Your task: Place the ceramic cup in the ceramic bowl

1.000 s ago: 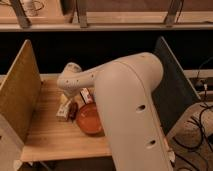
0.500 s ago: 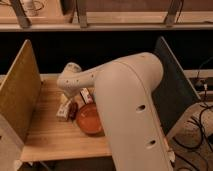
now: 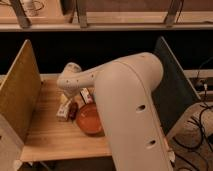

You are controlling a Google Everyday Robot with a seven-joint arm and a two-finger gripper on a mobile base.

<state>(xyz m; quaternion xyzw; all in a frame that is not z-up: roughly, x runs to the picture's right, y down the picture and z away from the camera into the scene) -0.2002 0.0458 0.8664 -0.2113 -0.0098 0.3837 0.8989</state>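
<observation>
Camera view: a shallow round orange-red glossy ceramic bowl [image 3: 90,120] sits on the pale wooden bench [image 3: 47,135]. The bulky white robot arm [image 3: 127,110] covers the bowl's right side and bends down to the left of it. Its tool [image 3: 67,101] hangs just left of the bowl; whether it is wide, narrow or holding something, I cannot tell. A small whitish ceramic cup [image 3: 62,113] appears just left of the bowl, outside it, below the tool. A tan board panel [image 3: 17,92] stands farther left.
</observation>
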